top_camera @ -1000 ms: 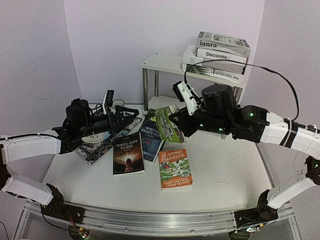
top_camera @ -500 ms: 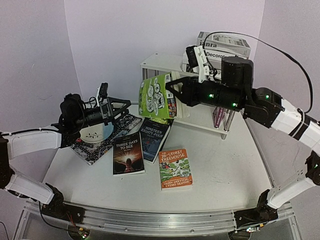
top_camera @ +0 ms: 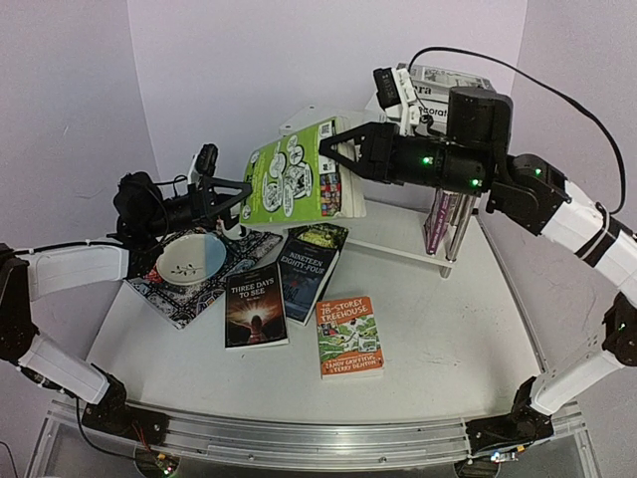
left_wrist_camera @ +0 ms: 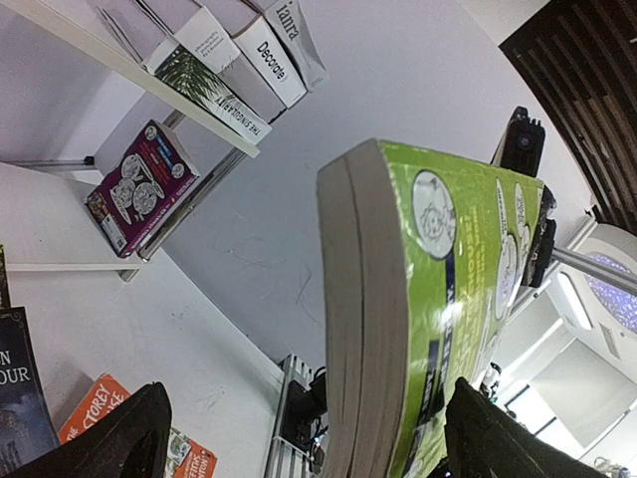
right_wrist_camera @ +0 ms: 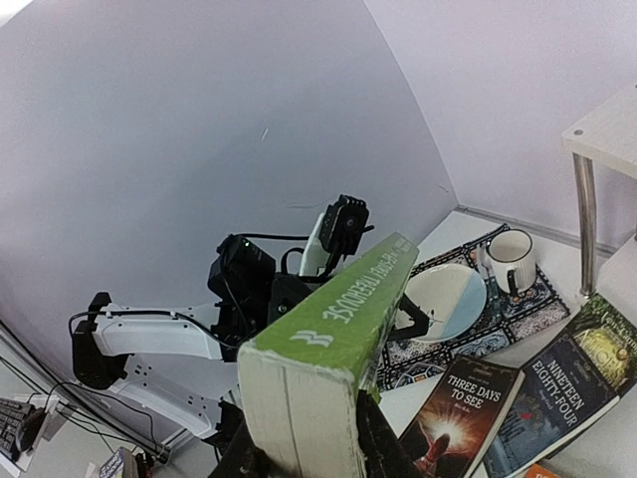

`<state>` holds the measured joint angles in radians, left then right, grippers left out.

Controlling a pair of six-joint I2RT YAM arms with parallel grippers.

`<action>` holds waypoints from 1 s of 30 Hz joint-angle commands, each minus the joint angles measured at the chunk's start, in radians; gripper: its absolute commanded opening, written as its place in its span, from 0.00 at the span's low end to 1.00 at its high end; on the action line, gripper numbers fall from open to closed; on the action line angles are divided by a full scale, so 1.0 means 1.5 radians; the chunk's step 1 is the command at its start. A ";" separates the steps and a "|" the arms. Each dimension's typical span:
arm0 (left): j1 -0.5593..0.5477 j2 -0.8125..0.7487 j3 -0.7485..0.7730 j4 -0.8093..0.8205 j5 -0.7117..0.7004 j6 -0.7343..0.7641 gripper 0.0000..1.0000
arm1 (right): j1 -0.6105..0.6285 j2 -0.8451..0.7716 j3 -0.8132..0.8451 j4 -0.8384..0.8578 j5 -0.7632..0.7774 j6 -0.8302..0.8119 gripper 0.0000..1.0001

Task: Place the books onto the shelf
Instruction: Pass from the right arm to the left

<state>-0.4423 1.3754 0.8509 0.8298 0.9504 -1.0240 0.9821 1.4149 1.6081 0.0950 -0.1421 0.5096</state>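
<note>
Fingers on the right arm (right_wrist_camera: 378, 443) pinch a green book (top_camera: 289, 184) above the desk (top_camera: 438, 319); left fingers (left_wrist_camera: 129, 438) spread wide beside it.

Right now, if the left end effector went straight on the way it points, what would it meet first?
The green book, held up by the right end effector. The left wrist view shows it directly ahead of the open left end effector; how near is unclear.

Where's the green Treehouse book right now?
Top view, centre: the green book is in the air, clamped in the right fingers, at the left end of the shelf, open left fingers just left of it.
</note>
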 commanded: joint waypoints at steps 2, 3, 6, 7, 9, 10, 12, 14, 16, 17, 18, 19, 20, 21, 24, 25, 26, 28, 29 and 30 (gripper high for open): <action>0.000 -0.022 0.046 0.060 0.054 -0.031 0.94 | -0.004 -0.003 0.038 0.099 -0.045 0.050 0.00; 0.000 -0.024 0.047 0.061 0.057 -0.032 0.92 | -0.004 -0.003 0.036 0.105 -0.053 0.054 0.00; 0.000 -0.029 0.047 0.063 0.064 -0.034 0.81 | -0.004 -0.001 0.025 0.125 -0.067 0.064 0.00; 0.000 -0.032 0.046 0.063 0.064 -0.034 0.76 | -0.004 0.000 0.022 0.129 -0.069 0.065 0.00; 0.000 -0.038 0.040 0.064 0.059 -0.032 0.60 | -0.004 0.006 0.015 0.132 -0.062 0.069 0.00; 0.000 -0.042 0.035 0.065 0.053 -0.029 0.50 | -0.004 0.009 0.011 0.133 -0.058 0.071 0.00; 0.000 -0.052 0.024 0.065 0.042 -0.022 0.38 | -0.004 0.012 0.001 0.134 -0.047 0.076 0.01; 0.000 -0.057 0.018 0.065 0.039 -0.017 0.28 | -0.005 0.015 -0.009 0.136 -0.039 0.079 0.05; 0.000 -0.058 0.013 0.065 0.038 -0.013 0.17 | -0.005 0.014 -0.022 0.136 -0.029 0.078 0.24; 0.000 -0.057 0.012 0.065 0.038 -0.011 0.09 | -0.005 0.012 -0.032 0.137 -0.026 0.075 0.38; 0.000 -0.055 0.012 0.065 0.037 -0.010 0.03 | -0.005 0.010 -0.039 0.136 -0.023 0.070 0.56; 0.000 -0.053 0.010 0.065 0.037 -0.009 0.00 | -0.005 0.007 -0.050 0.136 -0.023 0.065 0.70; 0.000 -0.052 0.009 0.065 0.038 -0.008 0.00 | -0.005 0.004 -0.060 0.134 -0.022 0.059 0.78; 0.000 -0.050 0.007 0.065 0.037 -0.007 0.00 | -0.006 -0.002 -0.070 0.129 -0.019 0.054 0.81; 0.000 -0.044 0.004 0.065 0.037 -0.002 0.00 | -0.009 -0.017 -0.101 0.099 -0.003 0.044 0.87; 0.000 -0.040 0.005 0.065 0.039 -0.001 0.00 | -0.010 -0.021 -0.109 0.083 0.000 0.038 0.91; 0.000 -0.036 0.006 0.065 0.042 0.001 0.00 | -0.011 -0.023 -0.114 0.065 0.001 0.030 0.96; 0.000 -0.028 0.010 0.065 0.056 0.009 0.00 | -0.011 -0.028 -0.114 0.019 0.001 -0.019 0.98; 0.001 -0.024 0.011 0.065 0.068 0.015 0.00 | -0.012 -0.030 -0.109 -0.019 0.011 -0.044 0.98; 0.001 -0.021 0.012 0.065 0.080 0.021 0.00 | -0.012 -0.031 -0.101 -0.061 0.027 -0.070 0.98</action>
<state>-0.4397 1.3367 0.8459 0.8554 1.0311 -1.0239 0.9651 1.4254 1.4356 0.1426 -0.1519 0.5451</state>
